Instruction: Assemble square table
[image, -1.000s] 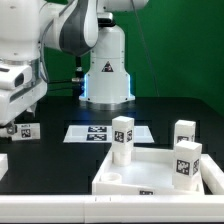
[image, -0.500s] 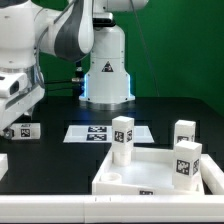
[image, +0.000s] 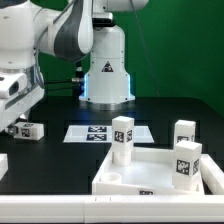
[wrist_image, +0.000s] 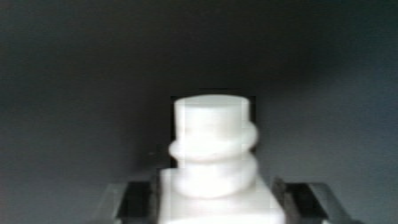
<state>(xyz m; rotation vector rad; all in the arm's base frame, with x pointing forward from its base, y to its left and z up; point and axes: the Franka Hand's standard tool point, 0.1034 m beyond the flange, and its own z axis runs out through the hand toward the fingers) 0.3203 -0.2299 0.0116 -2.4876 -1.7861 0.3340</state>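
Exterior view: gripper (image: 20, 124) sat at roughly 9 o'clock in the frame, low over the black table (image: 150, 110). A tagged peg leg (image: 30, 129) was clamped in it, long axis near horizontal, free end toward 3 o'clock. The tabletop (image: 120, 172) lay at about 4 o'clock from the gripper, well apart. Three legs stood upright at or in it: one at the far-left corner (image: 122, 138), one at the right (image: 186, 160), one behind (image: 183, 131). The marker board (image: 100, 131) lay between gripper and tabletop.

Wrist view: the held leg ran straight out from the jaws toward 12 o'clock, stepped end outermost, root pinched between both fingers (wrist_image: 139, 198). Jaws closed on the leg. Tabletop not in this view.

Judgement: the leg's axis must swing to vertical before seating; travel is toward 4 o'clock.
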